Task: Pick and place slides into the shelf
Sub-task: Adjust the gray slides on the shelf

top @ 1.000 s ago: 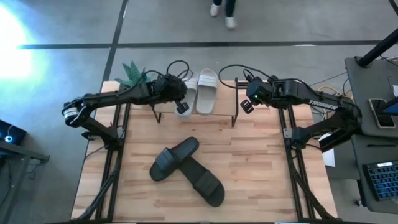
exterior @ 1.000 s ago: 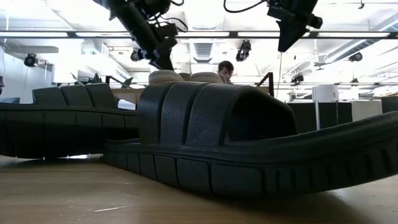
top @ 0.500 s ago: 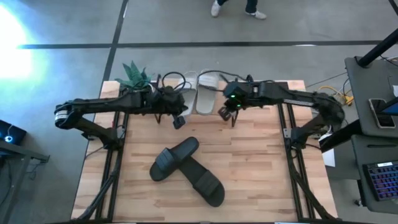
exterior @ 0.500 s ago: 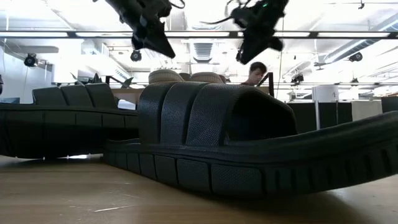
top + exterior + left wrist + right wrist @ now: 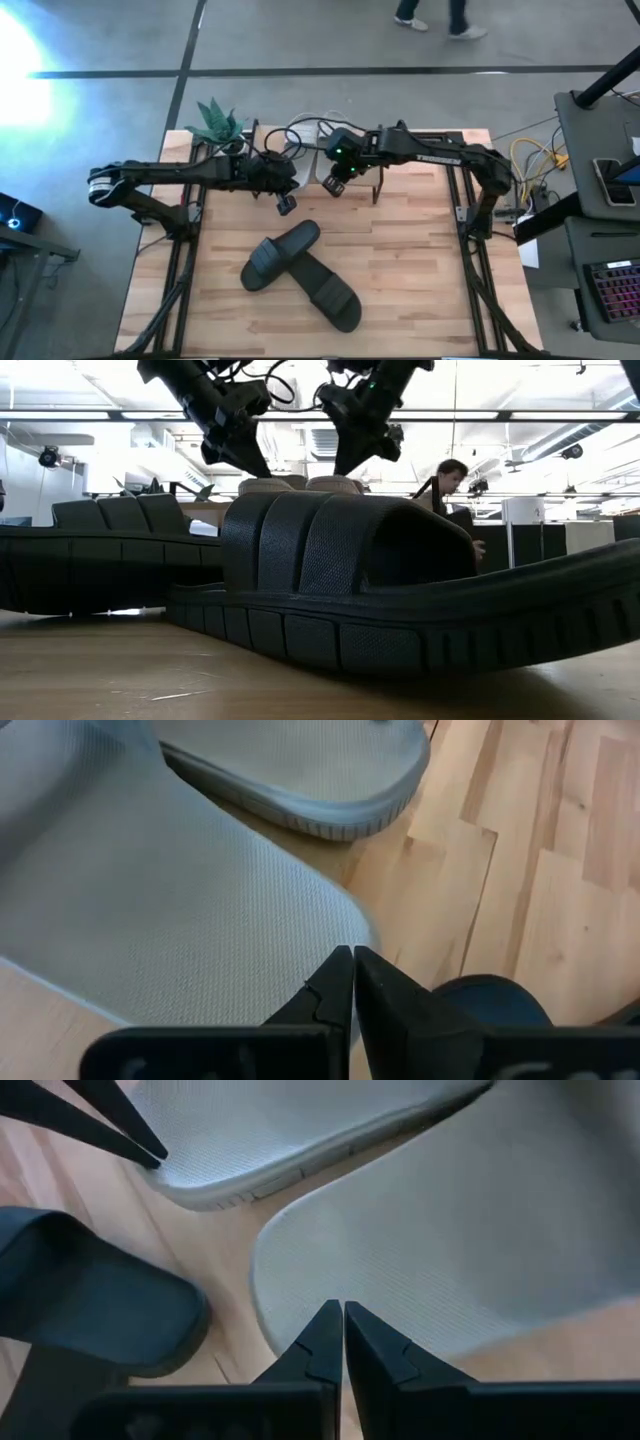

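Wood table — black slides crossed; both grippers closed.

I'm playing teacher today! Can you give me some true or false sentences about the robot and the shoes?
1. Two black slides lie on the table. True.
2. The left gripper holds a black slide. False: its fingers are shut on nothing.
3. The pale slides sit by the far edge of the table, near both grippers. True.
4. The right gripper is wide open. False: its fingers are closed together.
5. A plant stands at a far corner. True.
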